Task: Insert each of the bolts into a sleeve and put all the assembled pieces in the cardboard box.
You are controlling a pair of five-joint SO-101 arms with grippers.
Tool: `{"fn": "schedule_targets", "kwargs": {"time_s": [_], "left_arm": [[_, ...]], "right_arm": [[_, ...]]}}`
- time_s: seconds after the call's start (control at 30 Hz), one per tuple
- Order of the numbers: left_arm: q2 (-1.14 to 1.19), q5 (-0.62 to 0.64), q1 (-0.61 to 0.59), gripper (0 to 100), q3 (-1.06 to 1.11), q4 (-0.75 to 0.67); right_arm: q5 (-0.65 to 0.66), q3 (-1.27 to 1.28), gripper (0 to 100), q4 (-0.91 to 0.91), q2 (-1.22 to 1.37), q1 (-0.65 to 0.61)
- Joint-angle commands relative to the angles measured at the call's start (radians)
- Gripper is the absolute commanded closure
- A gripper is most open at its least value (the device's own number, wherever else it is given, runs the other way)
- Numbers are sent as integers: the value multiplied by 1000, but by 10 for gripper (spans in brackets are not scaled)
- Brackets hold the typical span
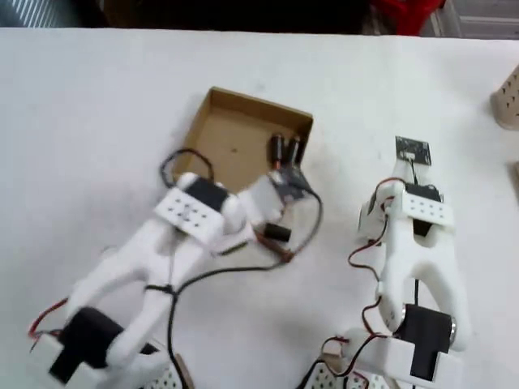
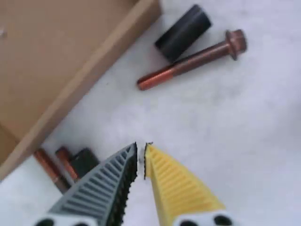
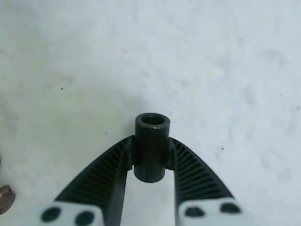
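My right gripper [image 3: 150, 142] is shut on a short black sleeve [image 3: 151, 126], held upright just above the white table, bore facing up. A copper bolt head [image 3: 4, 198] peeks in at the frame edge. My left gripper [image 2: 141, 151] is shut with nothing between its grey and yellow fingers, hovering over the table beside the cardboard box [image 2: 89, 70]. Ahead of it lie a black sleeve [image 2: 183, 32] and a copper bolt [image 2: 193, 61], side by side on the table. Two more bolts and a dark sleeve [image 2: 70, 165] lie close to the box wall. From above, the left arm [image 1: 195, 215] leans over the box [image 1: 235, 134].
The right arm [image 1: 409, 219] stands apart on the right side of the table [image 1: 97, 105]. Dark sleeves with bolts [image 1: 284, 148] show at the box's right side. Black and red cables [image 1: 243, 271] trail between the arms. A beige block [image 1: 507, 101] sits at the far right edge.
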Motion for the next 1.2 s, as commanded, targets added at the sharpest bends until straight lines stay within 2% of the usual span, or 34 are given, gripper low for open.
{"fn": "schedule_targets", "kwargs": {"time_s": [0.0,0.23,0.47,0.6,0.8,1.0,1.17], "left_arm": [[67,-189,145,936,-49,-20],[117,-285,243,932,-51,-48],[176,-288,202,776,-51,-127],[180,-373,197,775,-52,-161],[182,-431,197,775,-57,-233],[183,-446,186,775,-52,-310],[220,-440,203,775,-58,-313]], "right_arm": [[14,-6,982,-15,-41,39],[15,11,982,-56,-39,50],[15,14,982,-58,-39,50],[15,14,982,-58,-39,50],[15,12,982,-58,-39,50],[15,11,982,-58,-39,51],[15,11,982,-58,-41,51]]}}
